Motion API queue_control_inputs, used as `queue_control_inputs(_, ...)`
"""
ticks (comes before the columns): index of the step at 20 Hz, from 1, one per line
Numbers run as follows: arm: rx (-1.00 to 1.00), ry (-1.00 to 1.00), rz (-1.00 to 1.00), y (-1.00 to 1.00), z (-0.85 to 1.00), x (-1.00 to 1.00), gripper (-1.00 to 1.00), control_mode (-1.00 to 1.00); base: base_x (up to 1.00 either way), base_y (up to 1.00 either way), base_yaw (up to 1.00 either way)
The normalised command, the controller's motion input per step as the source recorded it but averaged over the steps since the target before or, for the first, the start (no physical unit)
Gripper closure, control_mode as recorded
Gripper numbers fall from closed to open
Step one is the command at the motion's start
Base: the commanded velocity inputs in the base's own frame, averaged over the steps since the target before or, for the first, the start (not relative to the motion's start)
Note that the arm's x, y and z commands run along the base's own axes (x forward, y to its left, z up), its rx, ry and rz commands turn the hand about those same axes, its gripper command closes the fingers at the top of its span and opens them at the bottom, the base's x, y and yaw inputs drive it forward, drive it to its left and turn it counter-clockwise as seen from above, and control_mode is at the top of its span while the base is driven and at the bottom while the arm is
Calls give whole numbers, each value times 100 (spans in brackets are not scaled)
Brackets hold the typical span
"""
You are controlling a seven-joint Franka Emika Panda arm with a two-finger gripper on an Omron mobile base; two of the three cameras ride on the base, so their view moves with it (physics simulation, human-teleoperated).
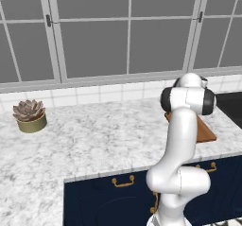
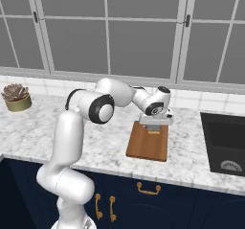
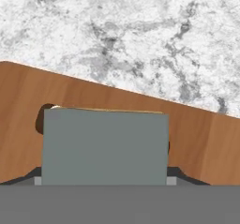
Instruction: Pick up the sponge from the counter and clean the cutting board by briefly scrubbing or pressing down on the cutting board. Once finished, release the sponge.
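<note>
Right base view, left to right: potted succulent on the marble tabletop, then the hand low over the cutting board, fingers closed on the sponge. Hand view has the sponge pressed over wood. It looks light and squashy; gripping its short sides suits.

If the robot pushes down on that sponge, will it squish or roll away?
The sponge is a flat block lying on the cutting board, so it probably won't roll. It looks small and light, and would likely squash a little under the end effector.
</note>
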Motion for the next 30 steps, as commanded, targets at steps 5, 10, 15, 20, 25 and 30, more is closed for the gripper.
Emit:
queue_control_inputs(5, 1, 0, 0, -28, 0, -1, 100, -100, 0, 0, 0)
queue_control_inputs(10, 3, -1, -1, -11, -4, -25, 100, -100, 0, 0, 0)
queue_control_inputs(15, 9, 0, -2, -1, -9, -66, 100, -100, 0, 0, 0)
queue_control_inputs(20, 3, 0, -3, 2, -16, -56, 100, -100, 0, 0, 0)
queue_control_inputs(25, -8, -1, 0, 38, -9, -1, 100, -100, 0, 0, 0)
queue_control_inputs(30, -15, -12, 0, 65, 0, -20, 100, -100, 0, 0, 0)
